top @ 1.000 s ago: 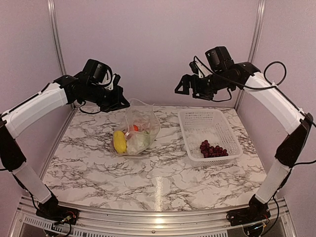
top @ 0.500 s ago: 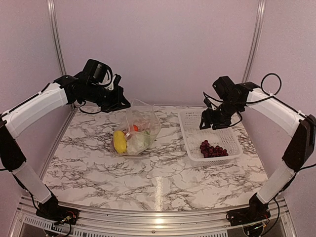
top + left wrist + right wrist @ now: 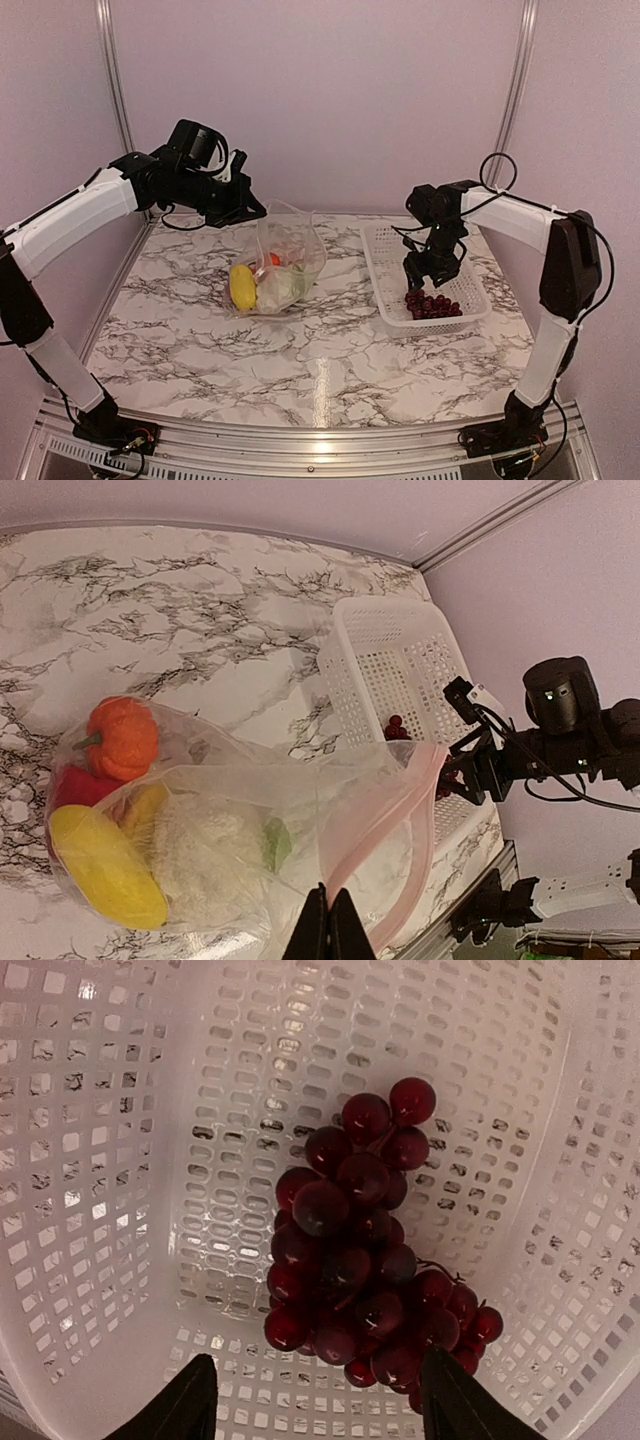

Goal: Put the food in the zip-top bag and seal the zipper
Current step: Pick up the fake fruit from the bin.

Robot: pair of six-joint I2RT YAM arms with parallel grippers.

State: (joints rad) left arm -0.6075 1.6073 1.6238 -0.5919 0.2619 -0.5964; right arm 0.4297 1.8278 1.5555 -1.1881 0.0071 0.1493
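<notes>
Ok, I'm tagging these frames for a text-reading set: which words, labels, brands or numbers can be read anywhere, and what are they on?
None can be read in any view.
The zip-top bag, the white lattice basket, the grape bunch and the marble-patterned table carry no print.
The right arm shows only small green lights, no legible marking.
</notes>
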